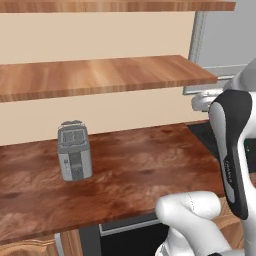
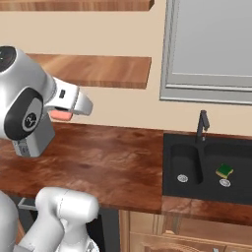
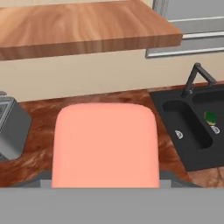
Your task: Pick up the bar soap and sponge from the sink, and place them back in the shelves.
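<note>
Holding the bar soap (image 3: 105, 144) clamped in its fingers, the gripper (image 2: 64, 114) hangs above the tabletop (image 2: 113, 162) — below the shelves (image 2: 98, 69), ready for placing; the sponge (image 2: 224, 171) waits in the sink (image 2: 197, 189).

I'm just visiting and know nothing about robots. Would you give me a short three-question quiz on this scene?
1. True or false: the soap lies in the sink.
2. Which is in the sink? A toaster; B sponge; C cup.
3. Fill in: above the counter hang two wooden ___.

Key: 1 false, the gripper holds it over the counter; 2 B; 3 shelves.
</note>
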